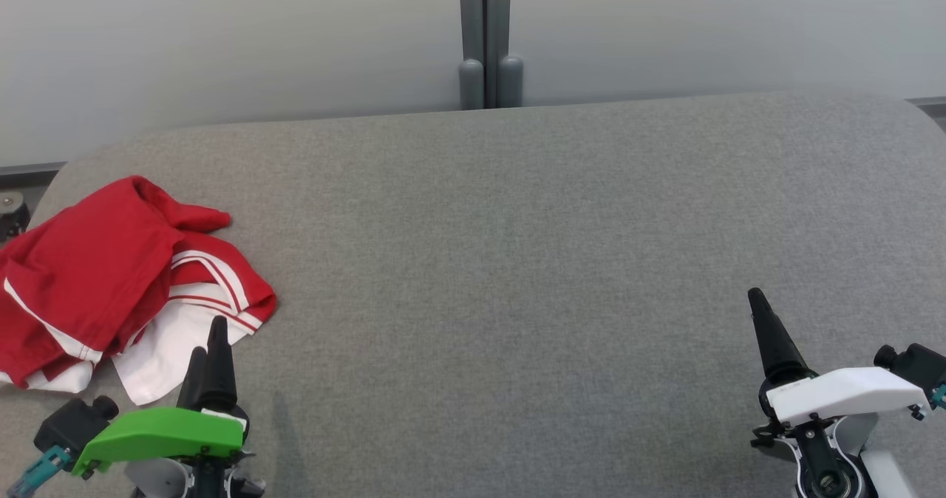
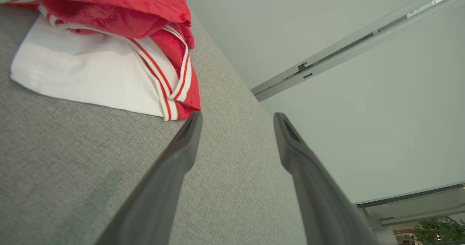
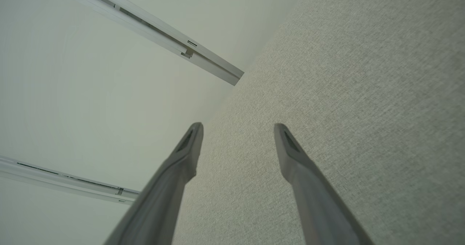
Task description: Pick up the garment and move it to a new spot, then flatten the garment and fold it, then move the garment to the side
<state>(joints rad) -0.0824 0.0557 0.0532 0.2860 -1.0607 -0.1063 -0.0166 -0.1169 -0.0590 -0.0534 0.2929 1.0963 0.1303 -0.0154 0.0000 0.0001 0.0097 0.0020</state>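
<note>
**Figure.** Start of the pick-up step. One grey cloth-covered tabletop [image 1: 517, 261] spans the head view. One garment [image 1: 111, 276], red with white panels and striped trim, lies crumpled at the tabletop's near left corner; the middle and right are bare. Two claws are in view, each with two dark fingers. The left claw [image 2: 238, 116] stands spread and holds nothing, one fingertip just beside the striped hem where the white panel lies flat. The right claw [image 3: 238, 127] is likewise spread and holds nothing, over bare cloth well apart from the garment.

The step in hand is judged to be the first grasp, not yet made. It would go best if the left claw reached past the flat white edge to a raised red fold, where the fingers can close around bunched cloth rather than scrape the tabletop. The lift should clear the surface fully before carrying toward the open middle, within reach of the right claw for flattening.
</note>
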